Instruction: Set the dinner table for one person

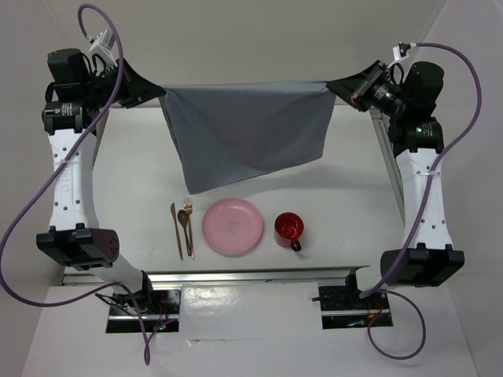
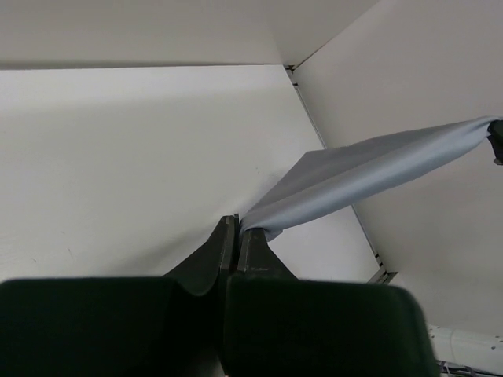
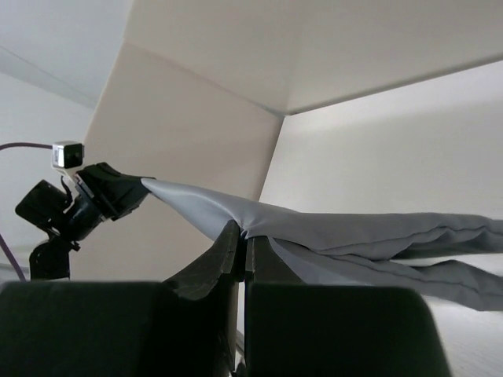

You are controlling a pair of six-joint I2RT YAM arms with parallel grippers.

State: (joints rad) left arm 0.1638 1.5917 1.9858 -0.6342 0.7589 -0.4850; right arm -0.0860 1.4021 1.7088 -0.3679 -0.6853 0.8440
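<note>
A grey cloth (image 1: 247,133) hangs stretched between my two grippers above the far part of the white dinner table (image 1: 134,181). My left gripper (image 1: 159,92) is shut on its far left corner, also seen in the left wrist view (image 2: 237,228). My right gripper (image 1: 332,85) is shut on its far right corner, also seen in the right wrist view (image 3: 244,232). The cloth (image 2: 377,169) runs taut between them and its lower edge droops toward the table. A pink plate (image 1: 232,226), copper cutlery (image 1: 184,228) and a red mug (image 1: 288,229) sit near the front.
Metal rails run along the table's front edge (image 1: 251,275) and right side (image 1: 389,165). White walls enclose the far side and both flanks. The arm bases (image 1: 141,306) sit below the front rail.
</note>
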